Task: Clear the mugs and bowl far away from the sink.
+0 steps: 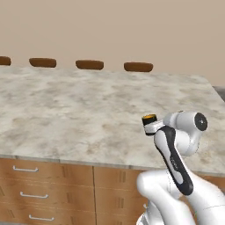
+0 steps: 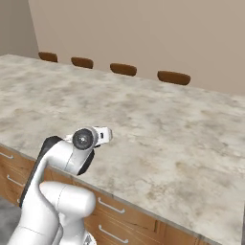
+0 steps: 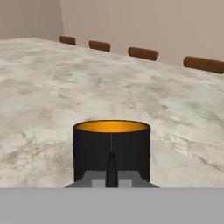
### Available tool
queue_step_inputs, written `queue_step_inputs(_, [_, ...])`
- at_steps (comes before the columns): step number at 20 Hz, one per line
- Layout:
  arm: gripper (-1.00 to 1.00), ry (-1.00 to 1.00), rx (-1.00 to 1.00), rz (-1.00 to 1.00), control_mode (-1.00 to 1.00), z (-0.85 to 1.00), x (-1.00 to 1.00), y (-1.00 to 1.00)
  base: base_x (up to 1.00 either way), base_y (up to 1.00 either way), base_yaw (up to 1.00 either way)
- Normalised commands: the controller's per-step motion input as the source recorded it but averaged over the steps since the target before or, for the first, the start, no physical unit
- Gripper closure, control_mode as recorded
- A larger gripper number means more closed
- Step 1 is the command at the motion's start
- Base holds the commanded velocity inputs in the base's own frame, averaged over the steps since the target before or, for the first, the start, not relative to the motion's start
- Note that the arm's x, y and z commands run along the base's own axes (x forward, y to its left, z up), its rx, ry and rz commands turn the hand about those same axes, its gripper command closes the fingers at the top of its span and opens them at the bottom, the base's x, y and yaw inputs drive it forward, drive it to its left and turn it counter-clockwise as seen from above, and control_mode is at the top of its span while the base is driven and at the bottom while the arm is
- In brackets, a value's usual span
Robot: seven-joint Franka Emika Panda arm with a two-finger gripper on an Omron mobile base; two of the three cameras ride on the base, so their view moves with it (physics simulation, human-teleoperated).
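The black mug (image 3: 111, 151), orange-yellow inside, sits upright right at the pincer (image 3: 111, 168), whose grey fingertips (image 3: 111, 166) are clamped on the mug's black handle. Its mouth faces up and its axis stands vertical; the handle shows on the near side, between the fingertips. In the left base view the mug (image 1: 149, 119) shows at the end of the white arm, over the near edge of the marbled stone surface (image 1: 88, 105). Beyond the mug, four brown stool seats (image 1: 89, 64) line the surface's far edge before a beige wall (image 1: 132, 26). Wooden drawers (image 1: 44, 189) with metal handles run below the mug's side.
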Motion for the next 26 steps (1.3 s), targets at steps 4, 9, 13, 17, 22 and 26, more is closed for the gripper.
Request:
queue_step_inputs(4, [1.00, -0.14, 0.00, 0.03, -1.00, -0.61, 0.35, -0.03, 0.00, 0.00, 0.00])
queue_step_inputs(9, [1.00, -0.11, 0.00, 0.03, -1.00, -0.64, 0.36, -0.04, 0.00, 0.00, 0.00])
queue_step_inputs(13, [1.00, -0.04, 0.01, 0.03, -1.00, -0.76, 0.30, -0.06, 0.00, 0.00, 0.00])
queue_step_inputs(17, [1.00, 0.00, 0.01, 0.05, -1.00, -0.80, 0.23, -0.16, 0.00, 0.00, 0.00])
queue_step_inputs(22, [1.00, 0.00, 0.00, 0.05, -1.00, -0.79, 0.13, -0.08, 0.00, 0.00, 0.00])
queue_step_inputs(26, [1.00, 0.00, 0.00, 0.06, -1.00, -0.85, 0.06, -0.08, 0.00, 0.00, 0.00])
